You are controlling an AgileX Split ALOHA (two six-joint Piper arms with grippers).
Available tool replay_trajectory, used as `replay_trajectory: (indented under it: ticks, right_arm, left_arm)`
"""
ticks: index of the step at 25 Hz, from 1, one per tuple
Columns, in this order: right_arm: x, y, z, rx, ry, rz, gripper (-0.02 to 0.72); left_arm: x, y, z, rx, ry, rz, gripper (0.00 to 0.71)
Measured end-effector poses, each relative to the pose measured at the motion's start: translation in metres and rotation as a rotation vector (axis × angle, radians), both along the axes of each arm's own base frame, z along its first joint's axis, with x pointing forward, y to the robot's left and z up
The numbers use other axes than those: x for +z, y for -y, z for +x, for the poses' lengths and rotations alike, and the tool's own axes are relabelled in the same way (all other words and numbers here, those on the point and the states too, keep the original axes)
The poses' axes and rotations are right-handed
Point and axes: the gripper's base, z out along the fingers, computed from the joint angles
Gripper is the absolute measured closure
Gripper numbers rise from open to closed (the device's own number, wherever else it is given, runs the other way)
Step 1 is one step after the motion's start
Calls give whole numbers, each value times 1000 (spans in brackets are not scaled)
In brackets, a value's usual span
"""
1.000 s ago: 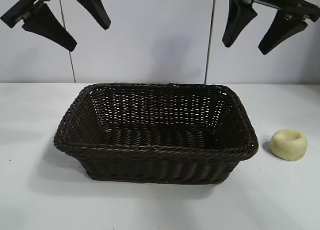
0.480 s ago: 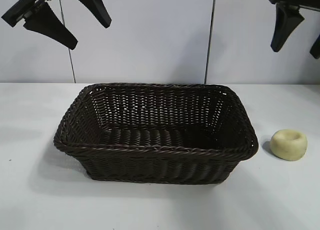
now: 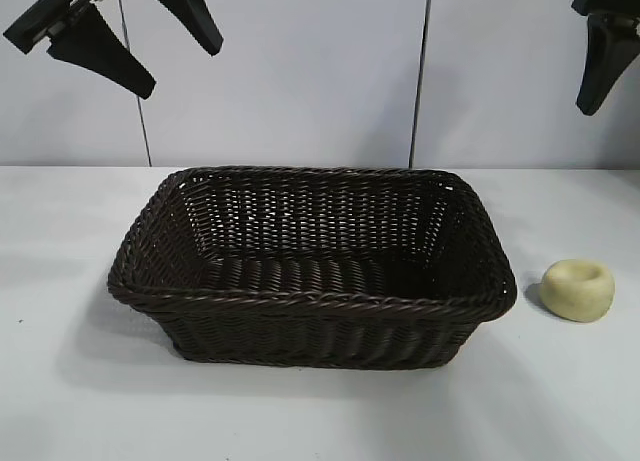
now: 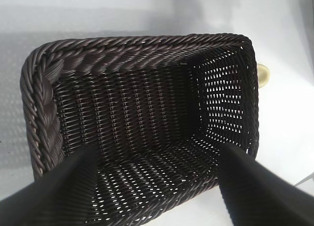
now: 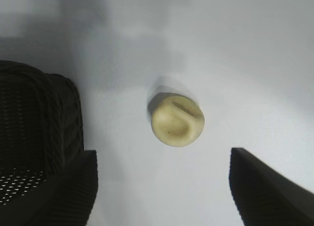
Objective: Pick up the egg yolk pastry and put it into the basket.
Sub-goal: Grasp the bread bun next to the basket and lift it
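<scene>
Right wrist view is showing the right gripper (image 5: pixel 162 187) hanging open and empty high above the table (image 5: pixel 255 64), the egg yolk pastry (image 5: pixel 176 119) sitting below and slightly ahead of the gap between its fingers, just beside the basket (image 5: pixel 34 118) but not touching it. The left gripper (image 4: pixel 157 187) is hovering open over the basket, holding nothing. To grasp well, I judge the right gripper should be centring over the pastry, descending straight, and closing gently across its round sides.
</scene>
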Motion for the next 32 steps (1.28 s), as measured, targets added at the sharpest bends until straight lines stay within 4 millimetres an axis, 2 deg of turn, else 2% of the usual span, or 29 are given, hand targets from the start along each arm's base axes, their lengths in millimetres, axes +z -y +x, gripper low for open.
replay_trajectory:
  ticks: [6,13,19,25,27,32]
  right_arm:
    - [-51,1,18,0,-132,8,164]
    - [-101,0,29,-9,-255,32,164]
    - [-129,-1,33,-14,-317,46,164]
    - [-146,-1,33,-16,-358,51,167]
    - [-151,-1,32,-16,-372,51,209]
    - [-154,-1,32,-15,-368,51,468]
  left_arm:
    - [0,0,0,2,4,-1,203]
    - [0,0,1,3,5,-1,203]
    - [0,0,1,5,7,-1,203]
    - [0,0,1,8,12,-2,203]
    - [0,0,1,8,12,-2,203]
    - [0,0,1,8,12,-2,203]
